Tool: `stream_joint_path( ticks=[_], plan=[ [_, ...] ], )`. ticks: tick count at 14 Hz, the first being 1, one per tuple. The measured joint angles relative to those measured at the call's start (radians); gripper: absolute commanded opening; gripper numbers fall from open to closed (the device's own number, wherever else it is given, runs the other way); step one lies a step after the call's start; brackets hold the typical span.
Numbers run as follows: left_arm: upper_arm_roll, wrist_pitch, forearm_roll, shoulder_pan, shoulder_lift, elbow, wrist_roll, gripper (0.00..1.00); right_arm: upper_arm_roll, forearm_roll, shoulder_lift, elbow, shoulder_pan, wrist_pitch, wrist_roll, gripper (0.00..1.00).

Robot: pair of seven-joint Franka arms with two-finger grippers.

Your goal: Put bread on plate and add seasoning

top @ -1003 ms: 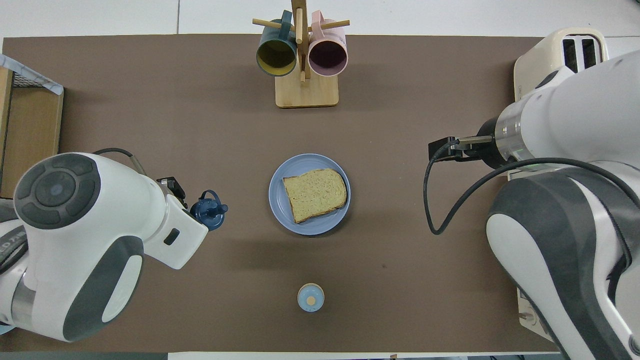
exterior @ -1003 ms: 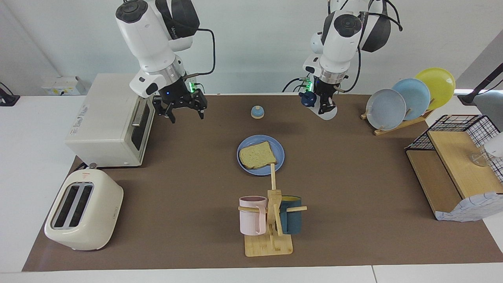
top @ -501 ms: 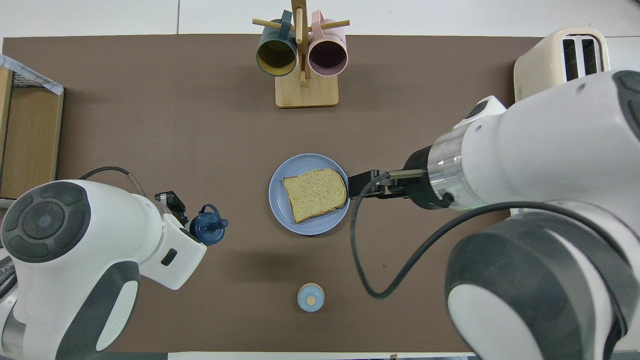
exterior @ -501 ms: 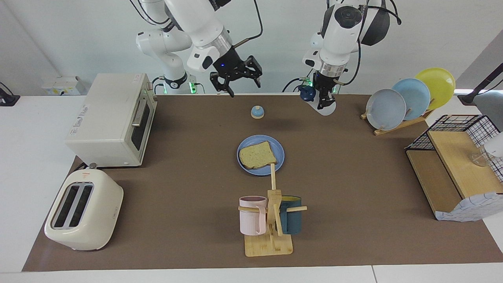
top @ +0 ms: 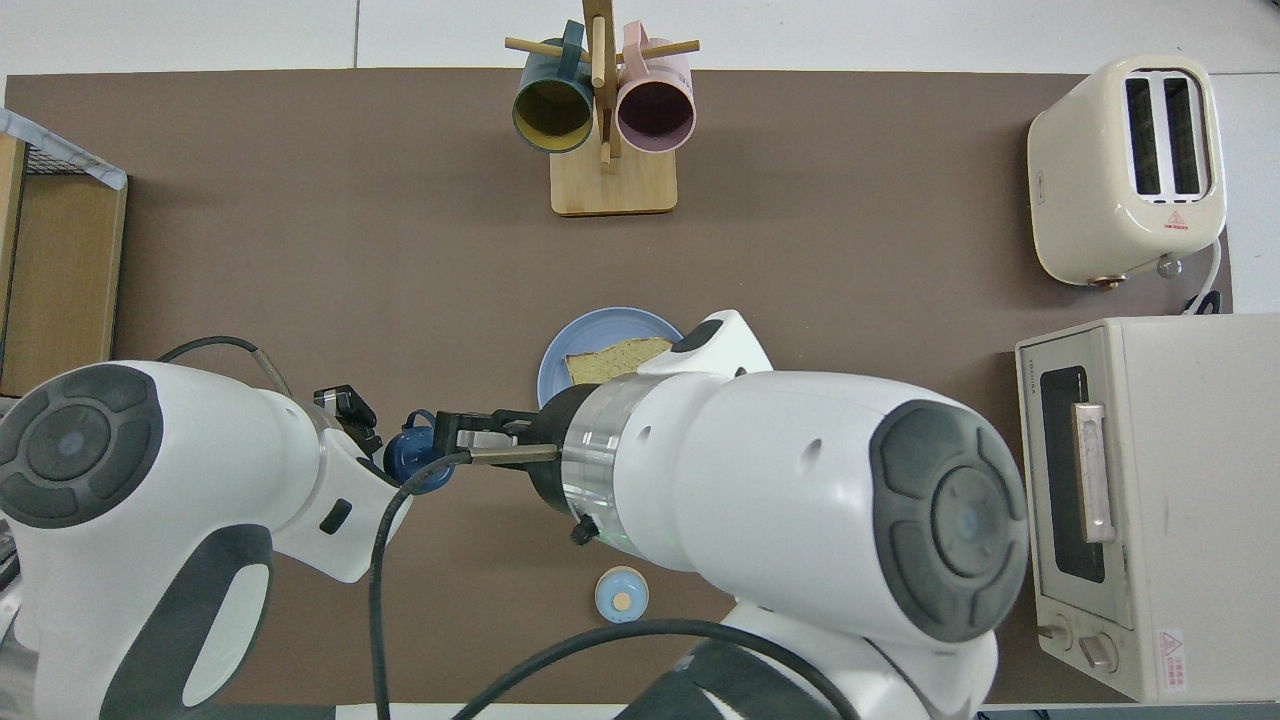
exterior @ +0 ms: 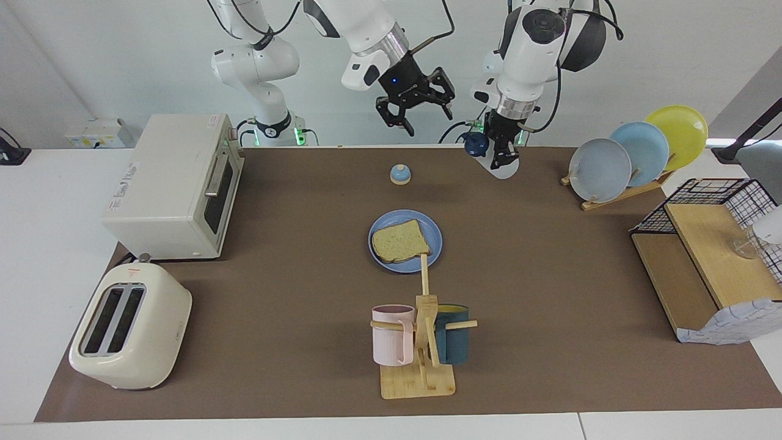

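Note:
The bread (exterior: 400, 241) lies flat on the round blue plate (exterior: 435, 239) at mid-table. In the overhead view my right arm covers most of the plate (top: 558, 352), and only an edge of the bread (top: 615, 357) shows. My left gripper (exterior: 503, 159) is shut on the seasoning (exterior: 476, 145), a whitish bottle with a navy cap, held tilted above the mat nearer to the robots than the plate. The cap of the seasoning (top: 412, 462) shows beside the left wrist. My right gripper (exterior: 427, 120) hangs open and empty, high in the air just beside the bottle.
A small blue dome with a tan knob (exterior: 400, 175) sits between the plate and the robots. A toaster oven (exterior: 177, 183) and toaster (exterior: 128, 327) stand at the right arm's end. A mug rack (exterior: 421, 342), plate rack (exterior: 635, 153) and wire shelf (exterior: 715, 256) also stand here.
My right arm has swung up from in front of the toaster oven toward the left arm's end, and is still moving beside the bottle. The left gripper has lifted the seasoning slightly.

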Motion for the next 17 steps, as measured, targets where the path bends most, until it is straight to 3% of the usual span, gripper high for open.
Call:
stream_joint_path(
  ticks=[3, 7, 12, 14, 17],
  plan=[
    [0.0, 0.0, -0.011, 0.0, 0.0, 0.0, 0.0, 0.0, 0.039, -0.014, 0.029, -0.001, 0.0, 0.05, 0.006, 0.58],
    [0.001, 0.0, -0.012, 0.0, 0.0, 0.0, 0.0, 0.0, 0.041, -0.029, 0.038, -0.001, -0.003, 0.05, 0.006, 0.47],
    [0.001, 0.0, -0.013, 0.0, 0.0, 0.0, 0.0, 0.0, 0.046, -0.031, 0.045, -0.002, -0.002, 0.05, 0.006, 0.45],
    [0.001, 0.0, -0.013, 0.0, 0.0, 0.0, 0.0, 0.0, 0.053, -0.031, 0.046, -0.005, -0.002, 0.05, 0.006, 0.38],
    [0.002, 0.0, -0.013, 0.0, -0.001, 0.0, 0.0, 0.0, 0.061, -0.032, 0.047, -0.009, -0.002, 0.05, 0.006, 0.35]
  ],
)
